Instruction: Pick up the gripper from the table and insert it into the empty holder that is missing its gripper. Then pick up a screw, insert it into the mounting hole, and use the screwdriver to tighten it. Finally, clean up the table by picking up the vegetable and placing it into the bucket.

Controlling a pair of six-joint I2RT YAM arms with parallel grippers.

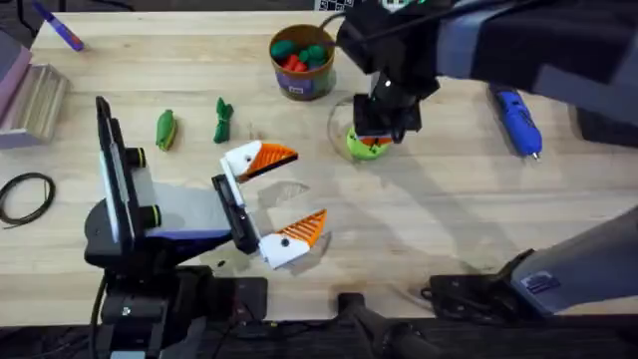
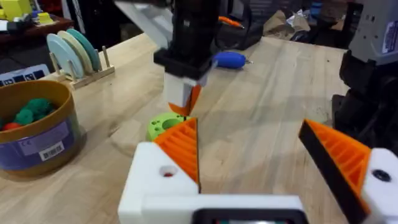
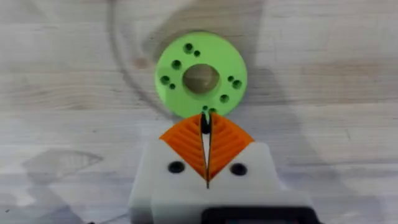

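Right gripper [image 3: 205, 119] down at the near rim of the bright-green disc [image 3: 200, 76], roughly 1 o'clock from table centre in the overhead view; its orange pads [image 3: 186, 146] are pressed almost together, with a small dark piece [image 3: 204, 117] pinched at the very tips, too small to identify. Left gripper [image 1: 310, 186] lies low over the table near centre, at about 8 o'clock from the disc, and its claw is spread wide with nothing between the jaws. Both of its white mounts carry an orange ribbed finger: one white block [image 2: 158, 180] shows a round mounting hole beside its orange wedge [image 2: 181, 146], the other orange finger [image 2: 336, 155] stands well apart across the gap. Which block is the refitted one, cannot tell. Screwdriver [image 1: 516, 122], blue, lies flat at 2 o'clock, well apart from both grippers, tip toward the near edge. Bucket [image 1: 302, 62] stands upright at 12 o'clock, just beyond the disc, with green and red pieces inside. Two green vegetables [image 1: 165, 130] [image 1: 222, 120] lie on the bare wood at 10 o'clock, near each other, not touching.
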